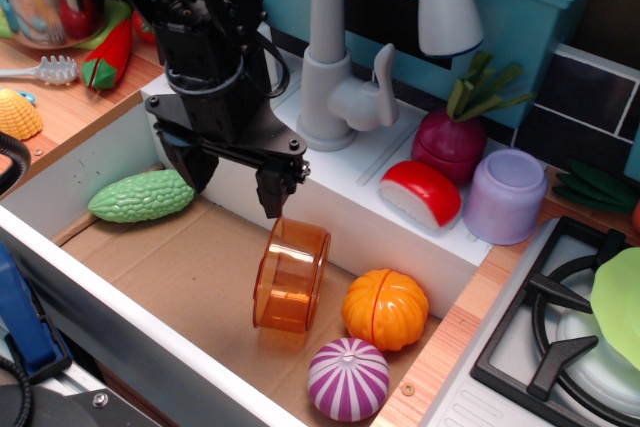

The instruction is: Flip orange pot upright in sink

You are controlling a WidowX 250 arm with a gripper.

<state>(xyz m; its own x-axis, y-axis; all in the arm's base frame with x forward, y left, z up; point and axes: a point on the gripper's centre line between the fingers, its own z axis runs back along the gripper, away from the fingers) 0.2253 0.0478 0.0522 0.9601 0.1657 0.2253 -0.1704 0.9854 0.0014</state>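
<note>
The orange pot (pixel 292 275) is translucent amber and lies on its side in the sink, its open mouth facing left, resting on the brown floor (pixel 180 267). The sink has white walls (pixel 100 152) and a tall grey-white faucet (pixel 330 67) behind it. My black gripper (pixel 235 192) hangs inside the sink, just up and left of the pot. Its fingers are spread apart with nothing between them. The right fingertip (pixel 272 205) is at the pot's upper rim; I cannot tell whether it touches.
In the sink lie a green bumpy gourd toy (pixel 141 196), an opaque orange pumpkin toy (pixel 385 308) and a purple-striped toy (pixel 348 378), both close to the pot. On the ledge stand a red-white piece (pixel 421 192), a beet (pixel 450 142) and a lilac cup (pixel 505 195). The black stove burner (pixel 555 332) is at right.
</note>
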